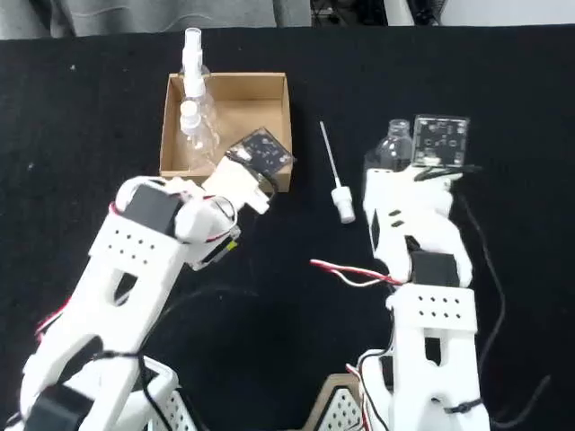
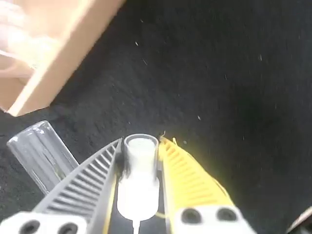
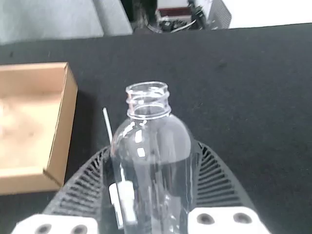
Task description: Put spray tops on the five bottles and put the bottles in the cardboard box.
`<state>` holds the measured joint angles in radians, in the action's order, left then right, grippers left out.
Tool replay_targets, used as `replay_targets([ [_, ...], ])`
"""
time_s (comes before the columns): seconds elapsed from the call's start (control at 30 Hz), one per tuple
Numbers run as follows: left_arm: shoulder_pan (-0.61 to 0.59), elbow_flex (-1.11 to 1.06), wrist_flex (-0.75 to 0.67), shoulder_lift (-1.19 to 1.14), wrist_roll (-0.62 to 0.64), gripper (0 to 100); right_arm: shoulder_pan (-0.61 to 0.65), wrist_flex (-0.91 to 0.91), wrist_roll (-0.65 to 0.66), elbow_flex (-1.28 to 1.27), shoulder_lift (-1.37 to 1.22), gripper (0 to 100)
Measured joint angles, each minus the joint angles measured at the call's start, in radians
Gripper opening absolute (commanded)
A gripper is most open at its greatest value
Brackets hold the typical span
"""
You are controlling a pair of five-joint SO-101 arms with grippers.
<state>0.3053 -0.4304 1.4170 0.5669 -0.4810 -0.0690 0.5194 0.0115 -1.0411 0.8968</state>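
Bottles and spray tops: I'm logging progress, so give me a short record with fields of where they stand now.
box: cardboard box, three topped bottles visible inside
left tool: shut on a spray top
right tool: shut on an open bottle, no top on it
table: loose spray top lying beside the box

You have a black tabletop [image 1: 503,108] spread across the whole high view. In the left wrist view it carries a few pale specks of lint [image 2: 199,117]. Past its far edge, at 11 o'clock, you see a fold of grey fabric [image 1: 162,13]; what it belongs to can't be told. At 12 to 1 o'clock there is a dark jumble of cables and equipment [image 3: 180,12], and just beside it, at 1 o'clock, a plain white surface [image 1: 512,11].
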Motion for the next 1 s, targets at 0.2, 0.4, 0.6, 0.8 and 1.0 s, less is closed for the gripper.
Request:
replay_targets([
  [0.2, 0.000, -0.103, -0.107, 0.152, 0.110, 6, 0.084, 0.000, 0.048, -0.028, 0.000, 9.2],
  [0.4, 0.000, -0.173, -0.212, 0.272, 0.236, 6, 0.143, 0.011, 0.048, -0.029, 0.052, 9.2],
  [0.6, -0.029, -0.178, -0.305, 0.350, 0.348, 6, 0.196, 0.069, 0.054, -0.061, 0.157, 9.2],
  [0.8, -0.095, -0.178, -0.405, 0.402, 0.497, 3, 0.265, 0.069, 0.055, -0.133, 0.233, 9.4],
  [1.0, -0.137, -0.178, -0.479, 0.482, 0.629, 3, 0.327, 0.069, 0.055, -0.206, 0.356, 9.6],
])
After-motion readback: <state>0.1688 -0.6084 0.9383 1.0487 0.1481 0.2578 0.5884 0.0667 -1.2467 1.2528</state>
